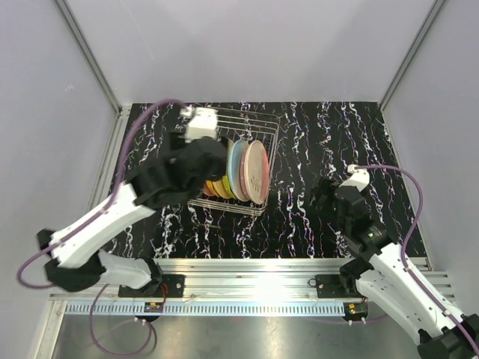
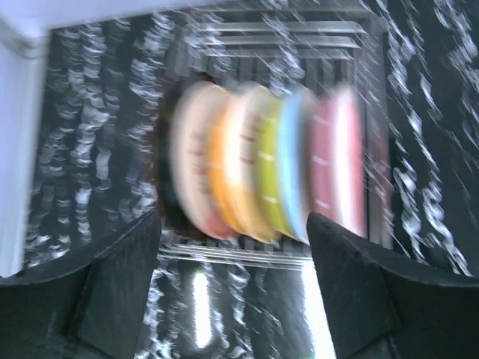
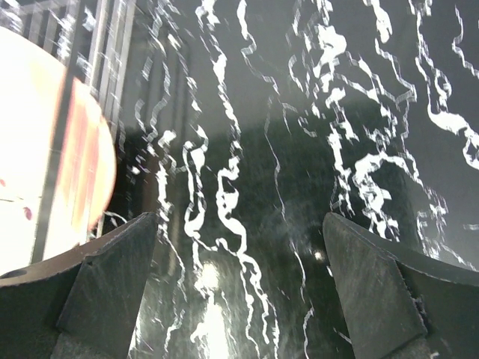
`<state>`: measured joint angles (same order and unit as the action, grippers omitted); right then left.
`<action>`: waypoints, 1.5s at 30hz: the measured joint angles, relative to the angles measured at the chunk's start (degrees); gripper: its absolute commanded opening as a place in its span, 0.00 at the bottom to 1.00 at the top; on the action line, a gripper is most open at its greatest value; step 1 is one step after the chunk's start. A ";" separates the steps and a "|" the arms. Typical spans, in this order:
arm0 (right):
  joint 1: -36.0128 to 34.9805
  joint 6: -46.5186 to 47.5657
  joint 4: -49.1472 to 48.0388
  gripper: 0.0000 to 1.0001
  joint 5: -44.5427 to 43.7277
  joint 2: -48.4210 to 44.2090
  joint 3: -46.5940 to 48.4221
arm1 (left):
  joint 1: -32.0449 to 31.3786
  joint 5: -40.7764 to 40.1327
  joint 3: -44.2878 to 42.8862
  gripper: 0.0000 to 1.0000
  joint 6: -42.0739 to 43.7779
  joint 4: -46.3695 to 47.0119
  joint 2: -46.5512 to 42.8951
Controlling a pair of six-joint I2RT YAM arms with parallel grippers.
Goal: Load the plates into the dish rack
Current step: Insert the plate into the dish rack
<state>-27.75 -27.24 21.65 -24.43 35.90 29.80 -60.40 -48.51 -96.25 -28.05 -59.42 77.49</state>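
**Loaded rack, both arms free.** The round, glossy dinner plates [image 2: 258, 168] stand on edge, side by side, in the slots of the rectangular silver wire dish rack [image 1: 263, 127]. The rack sits on the black, white-veined table [image 1: 337, 142]. From the left wrist view, which is blurred, the plates run cream, orange, yellow-green, light blue and pink, with a dark one barely visible at the far left.

The left gripper [image 2: 233, 224] hangs above the row with its jaws wide apart and nothing between them. The right gripper [image 3: 239, 221] is over bare table beside the rack, its jaws likewise spread and empty.

The plates are probably stiff, smooth and chip-prone. Each is best pinched across its thickness at the exposed upper rim and lowered straight between the bars.
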 measured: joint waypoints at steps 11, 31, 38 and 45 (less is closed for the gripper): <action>0.00 -1.92 4.90 1.00 -0.15 10.10 13.31 | 20.15 -5.64 31.80 0.99 10.19 13.60 -29.97; 0.00 -3.37 9.99 1.00 -2.43 11.19 20.52 | 26.84 -5.99 49.37 0.99 10.71 27.87 -46.95; 0.00 -5.03 5.44 1.00 -3.63 8.31 18.29 | 26.84 -6.75 50.03 0.99 10.78 28.39 -47.04; 0.00 -5.84 7.54 1.00 -5.60 11.91 18.27 | 26.84 -8.15 50.03 0.99 11.08 28.63 -47.17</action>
<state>-27.75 -33.08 29.19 -30.02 47.81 48.07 -33.56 -56.66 -46.22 -16.97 -30.79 30.33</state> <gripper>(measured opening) 0.994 0.987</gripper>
